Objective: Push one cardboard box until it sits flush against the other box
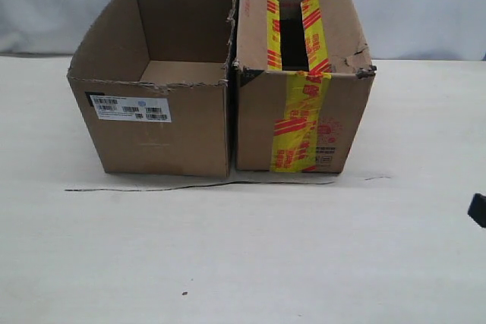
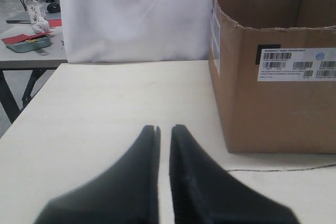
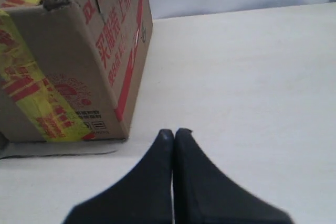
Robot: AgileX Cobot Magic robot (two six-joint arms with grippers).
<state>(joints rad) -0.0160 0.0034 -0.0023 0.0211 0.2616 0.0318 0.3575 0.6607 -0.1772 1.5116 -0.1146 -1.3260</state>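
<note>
The cardboard box (image 1: pixel 304 111) stood seemingly touching the other box (image 1: pixel 163 138). I judged it light, stiff, best pushed low on its red-lettered side. Left gripper (image 2: pixel 164 128) and right gripper (image 3: pixel 174 132) sat pinched narrow, empty.

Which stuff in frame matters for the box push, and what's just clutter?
Job: taped box, labelled box, left gripper, right gripper, table under them.

Lying about: bottle and tray on the side table, left wrist view only; thin dark line before the boxes.
</note>
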